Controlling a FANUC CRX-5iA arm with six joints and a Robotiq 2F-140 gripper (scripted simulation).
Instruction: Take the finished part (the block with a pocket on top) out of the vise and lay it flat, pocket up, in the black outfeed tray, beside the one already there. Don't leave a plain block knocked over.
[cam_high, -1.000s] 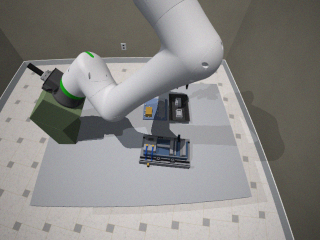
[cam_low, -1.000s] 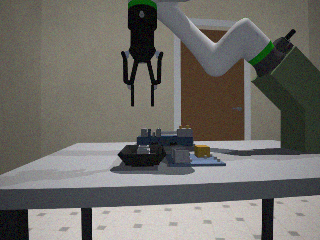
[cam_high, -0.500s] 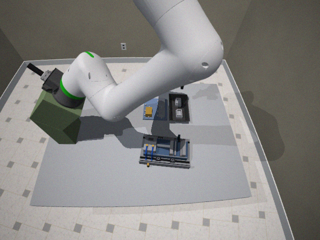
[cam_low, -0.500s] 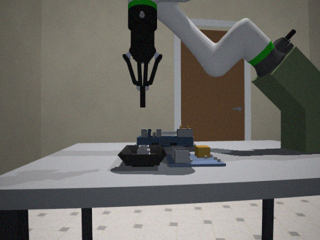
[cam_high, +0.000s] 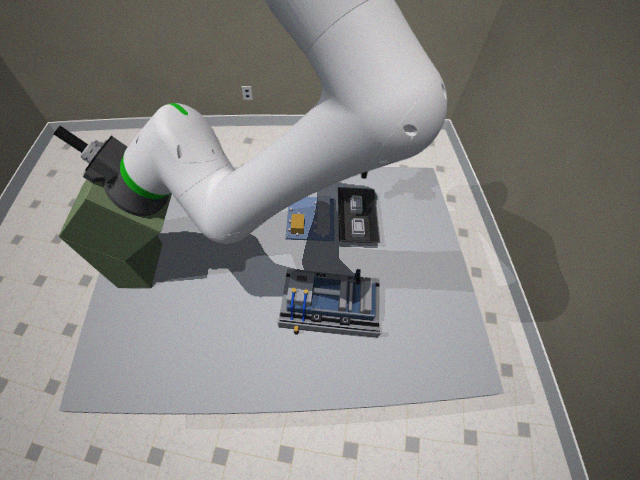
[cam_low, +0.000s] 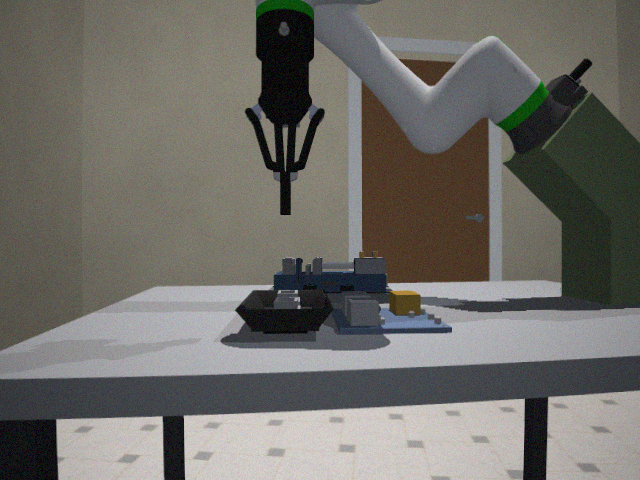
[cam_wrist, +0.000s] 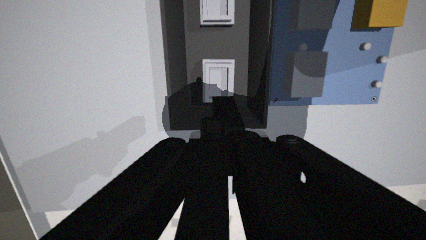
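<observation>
Two pale blocks with a pocket on top lie flat in the black outfeed tray (cam_high: 357, 215), one at the far end (cam_high: 356, 203) and one at the near end (cam_high: 358, 226). The wrist view shows both, pockets up (cam_wrist: 217, 11) (cam_wrist: 218, 77). My gripper (cam_low: 284, 209) hangs high above the tray (cam_low: 284, 310). Its fingers (cam_wrist: 222, 107) are shut together with nothing between them. The vise (cam_high: 330, 303) stands in front of the tray, and I see no block between its jaws.
A blue fixture plate (cam_high: 305, 219) beside the tray carries a yellow block (cam_low: 404, 302) and upright plain grey blocks (cam_wrist: 306, 74) (cam_low: 362, 311). The arm's green pedestal (cam_high: 111, 237) stands at the left.
</observation>
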